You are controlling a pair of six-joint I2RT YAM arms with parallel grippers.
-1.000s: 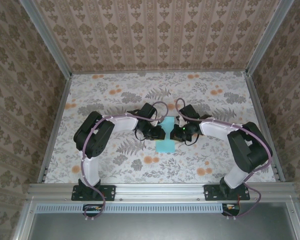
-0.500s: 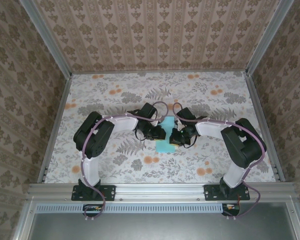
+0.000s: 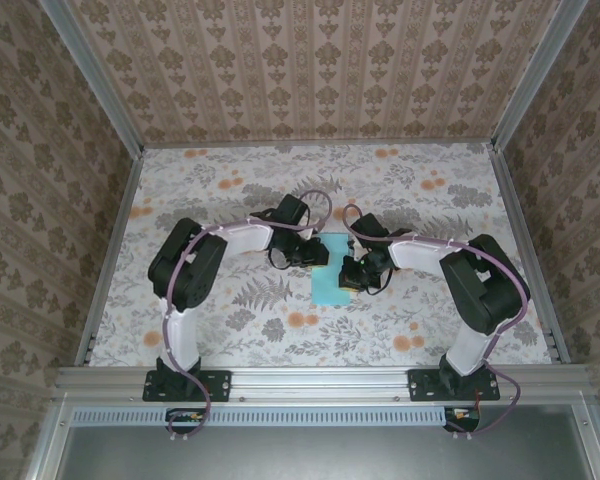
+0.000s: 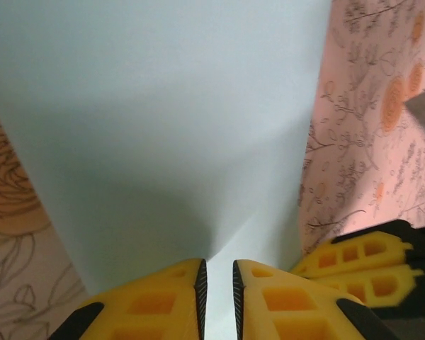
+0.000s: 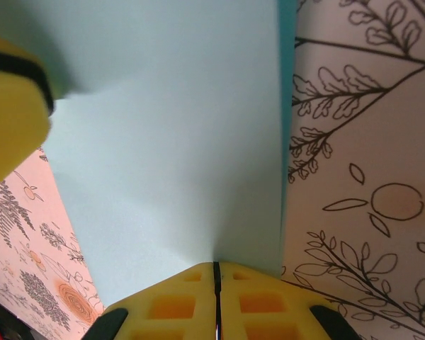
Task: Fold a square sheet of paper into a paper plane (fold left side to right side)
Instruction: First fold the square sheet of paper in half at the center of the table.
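Top external: square sheet of paper (image 3: 329, 288) lies mid-way across the flowered table (image 3: 230, 190) and reads as a narrow upright strip. The left gripper (image 3: 317, 256) is at its upper-left part and the right gripper (image 3: 347, 276) at its right edge, both down at sheet level. My read is that the left-to-right half fold is in hand: the sheet is doubled over, with no crease visibly set. Finger state can't be read from up there. Right wrist fills that in: fingers closed to a hairline with the sheet edge off to the right of the pinch, so it's pressing on the paper. It also shows a sliver of darker cyan past the top layer's right edge. I take that as the lower layer, i.e. the edges aren't quite flush. One yellow finger (image 5: 14, 106) of the other arm sits over the sheet at upper left. Left wrist: fingers narrow, a thin slit between the pads, paper puckering up toward the slit. Can't tell whether they bite or only touch. Same view catches the right arm's yellow fingers (image 4: 354, 258) just beside, at the sheet's right edge. Overhead gives the whole outline and arm layout; the wrist views give the grip detail. Next move, as I judge it: bring the free edge flush with the one below, pin one side, then press along the left fold to set the crease. Thin paper, so any sideways drag would likely skew or wrinkle it.
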